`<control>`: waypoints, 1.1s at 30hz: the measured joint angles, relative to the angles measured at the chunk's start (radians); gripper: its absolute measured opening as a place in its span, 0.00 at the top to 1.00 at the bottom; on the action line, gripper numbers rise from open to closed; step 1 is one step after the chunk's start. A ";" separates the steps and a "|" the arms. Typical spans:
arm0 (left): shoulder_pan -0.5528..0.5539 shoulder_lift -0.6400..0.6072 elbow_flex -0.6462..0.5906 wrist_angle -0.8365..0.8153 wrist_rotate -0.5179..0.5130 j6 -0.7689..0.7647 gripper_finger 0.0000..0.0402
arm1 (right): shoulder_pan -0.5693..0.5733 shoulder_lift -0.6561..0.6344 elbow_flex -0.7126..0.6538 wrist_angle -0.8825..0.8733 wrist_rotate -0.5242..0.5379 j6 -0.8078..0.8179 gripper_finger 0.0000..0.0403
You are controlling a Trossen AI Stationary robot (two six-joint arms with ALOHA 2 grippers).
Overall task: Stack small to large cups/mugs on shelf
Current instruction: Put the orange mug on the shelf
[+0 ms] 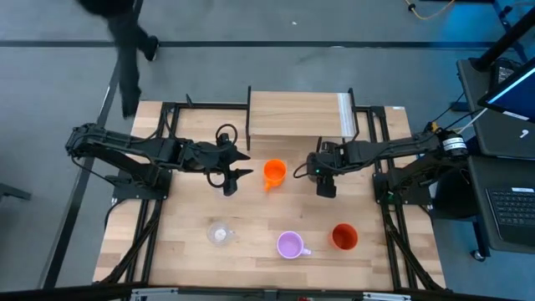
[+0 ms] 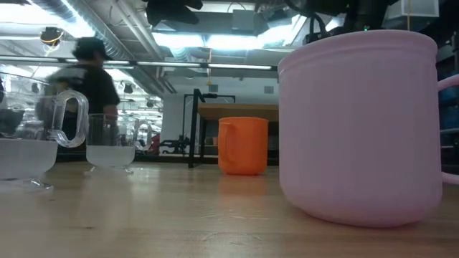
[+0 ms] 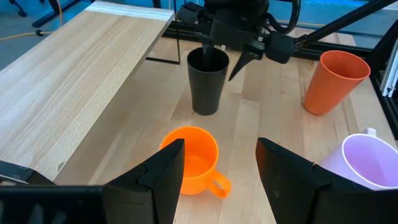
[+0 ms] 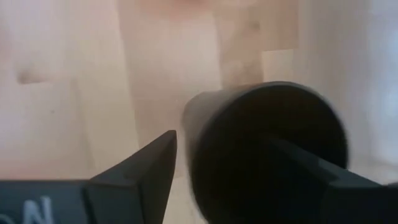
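Observation:
The black cup (image 3: pixel 208 78) stands upright on the table in front of the shelf (image 1: pixel 292 113). My right gripper (image 1: pixel 324 177) is open above it, pointing down, with one finger inside the cup (image 4: pixel 267 155) and one outside its wall; I see a gap beside the outer finger. My left gripper (image 3: pixel 217 168) is open and tilted downward, and the orange mug (image 3: pixel 189 158) stands just beyond its fingertips, apart from them. The lilac mug (image 1: pixel 290 245), the red-orange cup (image 1: pixel 344 237) and a clear mug (image 1: pixel 219 234) stand near the front. A second clear mug (image 1: pixel 227 186) stands by my left gripper.
The shelf top is bare wood with a white strip (image 1: pixel 344 113) at its right end. Black frame bars (image 1: pixel 167 125) flank the table. A person (image 2: pixel 90 79) moves behind the table's far left. Bare tabletop (image 1: pixel 276 209) lies between the middle and front rows.

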 joint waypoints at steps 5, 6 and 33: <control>0.000 0.000 0.000 0.000 0.000 0.000 0.52 | 0.000 0.000 0.073 -0.092 0.008 0.016 0.42; 0.000 0.000 0.000 0.000 0.000 0.000 0.52 | 0.000 0.000 0.095 -0.121 0.013 0.025 0.42; 0.000 0.000 0.000 -0.004 0.000 0.000 0.52 | 0.014 0.232 0.178 0.414 -0.115 -0.141 0.44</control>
